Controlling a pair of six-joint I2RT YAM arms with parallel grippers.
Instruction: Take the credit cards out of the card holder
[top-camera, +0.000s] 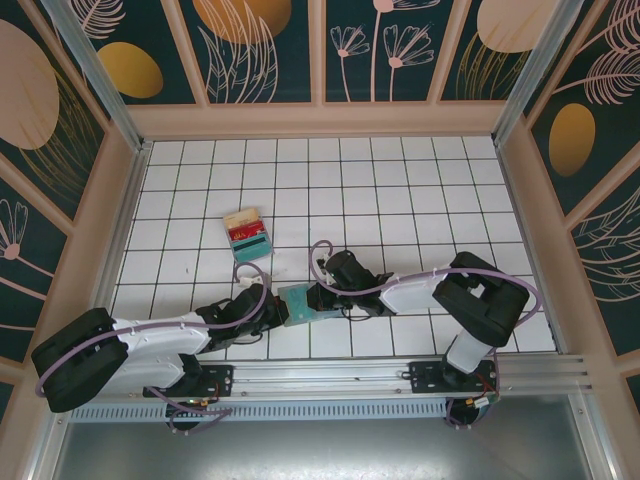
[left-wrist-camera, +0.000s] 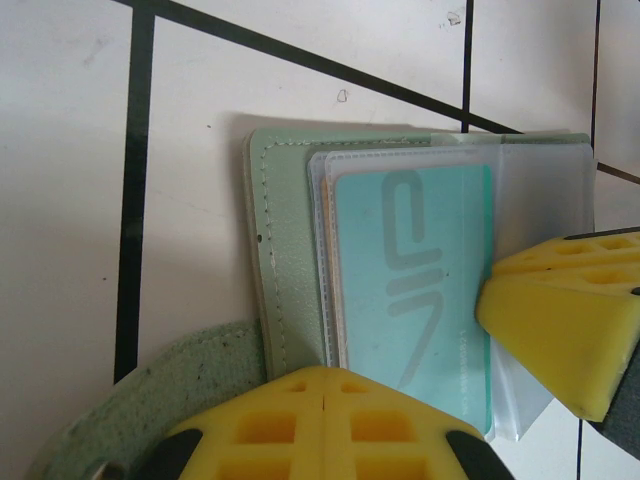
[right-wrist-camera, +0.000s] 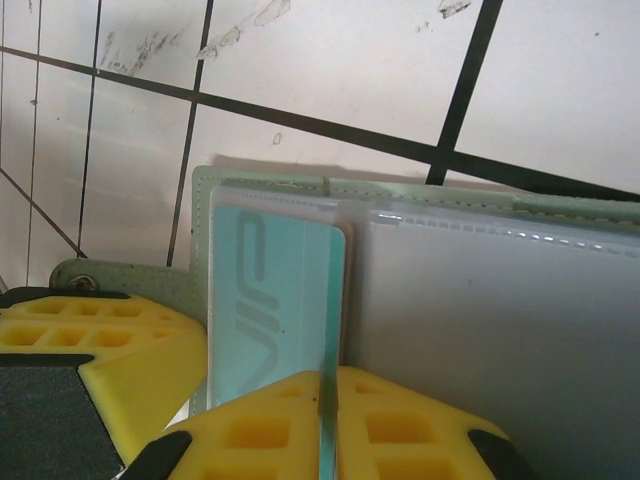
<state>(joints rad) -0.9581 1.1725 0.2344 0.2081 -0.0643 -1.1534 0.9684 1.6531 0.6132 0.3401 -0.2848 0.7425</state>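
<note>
The card holder (top-camera: 298, 305) sits low centre on the table (top-camera: 400, 180), clamped by the left end effector (left-wrist-camera: 328, 378). The right end effector (right-wrist-camera: 328, 388) pinches the teal card (left-wrist-camera: 415, 290) by its edge. If it has nipped the clear sleeve (right-wrist-camera: 480, 330) too, the holder may drag along.

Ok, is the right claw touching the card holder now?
Touching. In the right wrist view the right claw pinches the teal card in the card holder edge-on between its yellow fingers, with no gap.
</note>
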